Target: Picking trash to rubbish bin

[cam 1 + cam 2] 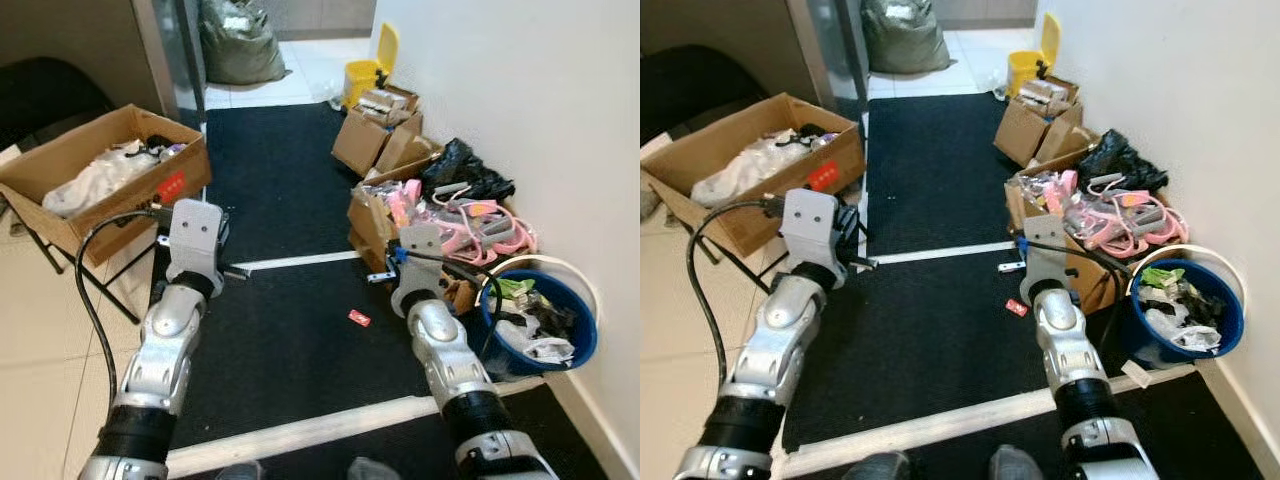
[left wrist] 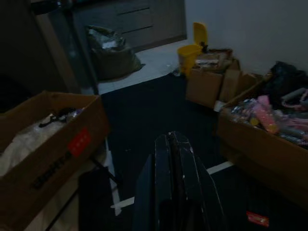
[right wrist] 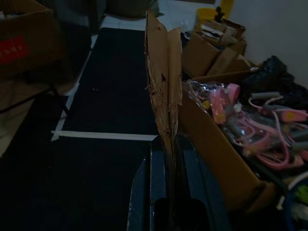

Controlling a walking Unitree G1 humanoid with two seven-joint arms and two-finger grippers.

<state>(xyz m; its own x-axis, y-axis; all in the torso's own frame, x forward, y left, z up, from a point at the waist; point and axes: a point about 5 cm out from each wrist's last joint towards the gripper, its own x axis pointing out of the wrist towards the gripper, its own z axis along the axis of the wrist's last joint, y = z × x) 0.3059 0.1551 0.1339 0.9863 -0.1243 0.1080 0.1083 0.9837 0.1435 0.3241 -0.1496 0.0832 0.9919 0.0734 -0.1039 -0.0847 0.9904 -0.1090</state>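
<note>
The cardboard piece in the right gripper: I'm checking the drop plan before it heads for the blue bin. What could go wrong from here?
1. The cardboard piece stands tall above the right gripper, pinched only at its lower edge, so it may bend or slip while swinging.
2. The blue bin already looks heaped with trash, so the piece might sit on top or slide off.
3. The box of pink items stands right beside the bin, so the arm could knock it.

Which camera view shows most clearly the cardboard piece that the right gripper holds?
The right wrist view: the cardboard piece stands upright, clamped between the right gripper fingers, its torn edge plain. In the eye views the right gripper covers the piece. The left wrist view looks along the shut left gripper instead.
</note>
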